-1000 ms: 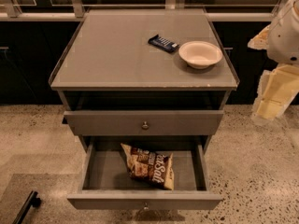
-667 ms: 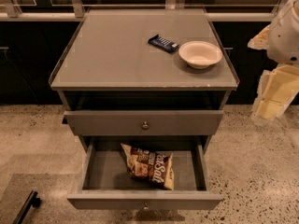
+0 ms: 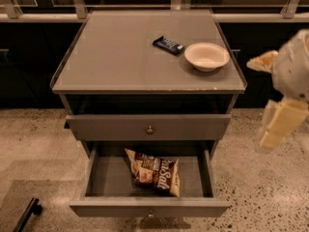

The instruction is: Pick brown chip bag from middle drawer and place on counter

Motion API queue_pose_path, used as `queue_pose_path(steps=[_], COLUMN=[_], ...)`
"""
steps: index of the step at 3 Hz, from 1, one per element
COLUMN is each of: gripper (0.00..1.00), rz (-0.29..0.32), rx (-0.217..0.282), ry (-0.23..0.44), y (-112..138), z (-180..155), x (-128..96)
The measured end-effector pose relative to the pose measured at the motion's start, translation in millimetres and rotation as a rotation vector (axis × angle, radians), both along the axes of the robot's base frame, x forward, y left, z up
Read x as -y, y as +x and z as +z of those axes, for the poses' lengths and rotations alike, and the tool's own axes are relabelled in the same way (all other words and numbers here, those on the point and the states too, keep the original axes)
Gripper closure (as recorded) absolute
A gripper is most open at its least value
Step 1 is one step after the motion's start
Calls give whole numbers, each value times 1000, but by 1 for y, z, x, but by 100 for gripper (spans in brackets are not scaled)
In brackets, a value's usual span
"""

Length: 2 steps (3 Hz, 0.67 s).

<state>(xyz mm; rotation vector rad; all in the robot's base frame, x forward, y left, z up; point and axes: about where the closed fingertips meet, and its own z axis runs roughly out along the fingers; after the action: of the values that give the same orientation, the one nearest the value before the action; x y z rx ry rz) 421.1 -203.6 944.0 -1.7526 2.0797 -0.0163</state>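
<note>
One gripper (image 3: 279, 124) hangs at the right edge of the view, level with the drawer fronts and well apart from the cabinet, out over the floor (image 3: 260, 187). It is open.

Nearer the cabinet's foot, the drawer (image 3: 106, 208) stands pulled out. The bag (image 3: 154, 172) lies flat in it, about mid-width, skewed so that one corner points to the back left and the lettered end sits close to the front wall. It is clear of both side walls.

The step in hand looks like the reach, already begun. I would bring the gripper in over the front wall and down from above. The upper front (image 3: 193, 127) overhangs the back of the drawer, so a steep approach from the front keeps the arm off it. Foil crumples and slips, so a bite across the bag's puffed middle seems safer than a pinch at a thin edge.

Lift only enough to clear the walls, then draw out toward the front before rising past the counter's rim.

On the counter (image 3: 116, 57) the bowl (image 3: 206, 56) and the bar (image 3: 168, 45) sit just beside each other at the right rear — the left half is the better place to set the bag down.
</note>
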Motion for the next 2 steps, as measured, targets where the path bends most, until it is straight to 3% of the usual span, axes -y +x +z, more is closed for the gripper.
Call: queue_pose_path(steps=[1,2], gripper=[0,0], rz=[61,87], rx=[-31,-118], ry=[166,356], y=[-15,-24], z=[-85,-205], x=[-13,-41])
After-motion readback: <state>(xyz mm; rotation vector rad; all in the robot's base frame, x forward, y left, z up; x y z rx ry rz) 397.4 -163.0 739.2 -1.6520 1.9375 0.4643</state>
